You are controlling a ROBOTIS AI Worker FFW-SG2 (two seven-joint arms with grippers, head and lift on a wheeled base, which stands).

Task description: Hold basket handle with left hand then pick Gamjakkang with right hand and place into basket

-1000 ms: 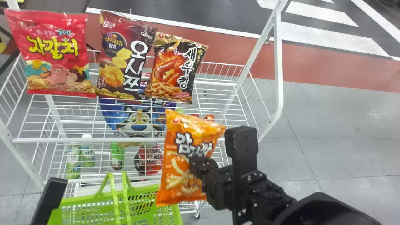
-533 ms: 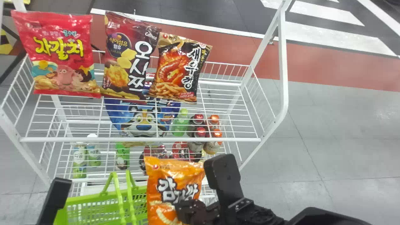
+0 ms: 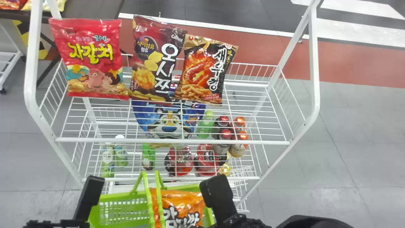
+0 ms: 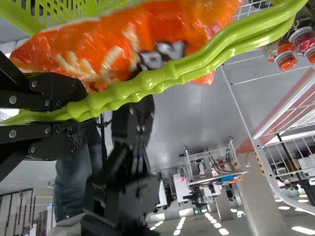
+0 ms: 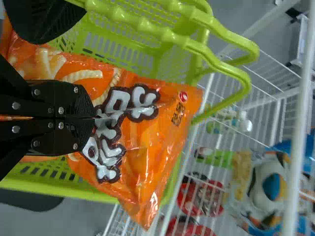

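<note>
Orange Gamjakkang [image 3: 178, 198] pinched in my right hand [image 3: 232, 221], fingers nearly together; bag extends beyond the fingertips, over the basket [image 3: 123, 205]. Left hand [image 3: 76, 223] closed on the handle [image 3: 148, 198].

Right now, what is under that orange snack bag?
Beneath the orange snack bag is the green basket, with its slotted sides showing around the bag. The part directly under the bag is covered, so I can't tell whether anything else lies there.

A shop-like space: snack bags [image 3: 91, 60] and bottles [image 3: 205, 126] on wire shelves [image 3: 253, 142]
</note>
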